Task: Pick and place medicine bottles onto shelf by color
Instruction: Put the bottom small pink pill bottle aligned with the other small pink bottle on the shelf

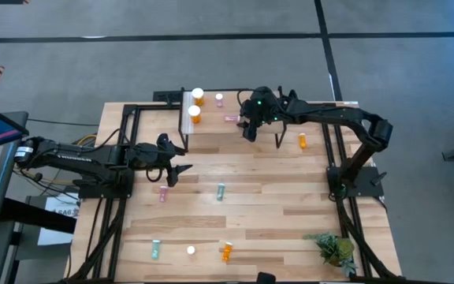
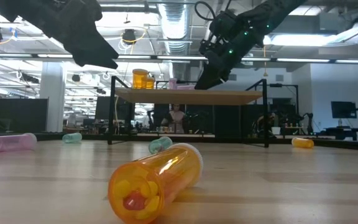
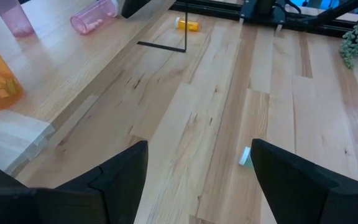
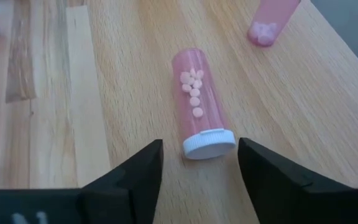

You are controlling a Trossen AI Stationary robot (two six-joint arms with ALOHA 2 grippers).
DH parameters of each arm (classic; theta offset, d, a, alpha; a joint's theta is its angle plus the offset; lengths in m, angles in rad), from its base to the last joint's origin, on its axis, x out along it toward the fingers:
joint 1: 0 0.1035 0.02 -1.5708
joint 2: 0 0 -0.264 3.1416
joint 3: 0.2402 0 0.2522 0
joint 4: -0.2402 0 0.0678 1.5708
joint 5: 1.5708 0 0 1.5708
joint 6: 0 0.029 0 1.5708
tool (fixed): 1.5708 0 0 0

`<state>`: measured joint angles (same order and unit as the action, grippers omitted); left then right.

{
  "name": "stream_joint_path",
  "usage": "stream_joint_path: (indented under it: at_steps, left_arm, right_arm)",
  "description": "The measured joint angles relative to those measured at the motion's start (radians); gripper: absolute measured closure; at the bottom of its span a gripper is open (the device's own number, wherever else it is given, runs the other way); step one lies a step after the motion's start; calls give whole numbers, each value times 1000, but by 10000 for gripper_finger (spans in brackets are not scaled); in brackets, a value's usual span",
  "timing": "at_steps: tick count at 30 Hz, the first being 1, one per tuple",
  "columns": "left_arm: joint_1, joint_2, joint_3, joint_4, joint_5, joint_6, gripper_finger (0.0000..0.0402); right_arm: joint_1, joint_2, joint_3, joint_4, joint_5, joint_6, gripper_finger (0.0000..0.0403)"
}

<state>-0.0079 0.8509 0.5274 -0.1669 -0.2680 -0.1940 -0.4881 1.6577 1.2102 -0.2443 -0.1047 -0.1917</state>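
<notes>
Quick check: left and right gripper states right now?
Left gripper: open, empty, above the table beside the shelf.
Right gripper: open, over the shelf, fingers either side of a lying pink bottle, not gripping it.

A pink bottle [image 4: 196,93] lies on wood, its white cap [image 4: 209,143] between the open gripper [image 4: 199,165] fingers.

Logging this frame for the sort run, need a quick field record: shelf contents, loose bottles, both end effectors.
shelf: two orange bottles, one upright pink bottle, one pink bottle lying on its side
right end effector: open, over the shelf, fingers either side of the lying pink bottle's white cap, not touching
left end effector: open, empty, above the table left of the shelf
loose on table: orange bottle, teal bottle, pink bottle, teal bottle, orange bottle
plant: table's near right corner
</notes>
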Motion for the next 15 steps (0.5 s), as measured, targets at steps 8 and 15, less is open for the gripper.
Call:
stream_joint_path:
  at_steps: [8,15]
  left_arm:
    - [0,0,0,0,0,0,132]
    - [0,0,0,0,0,0,132]
  right_arm:
    - [-4,0,0,0,-3,3,243]
    - [-4,-1,0,0,-4,7,278]
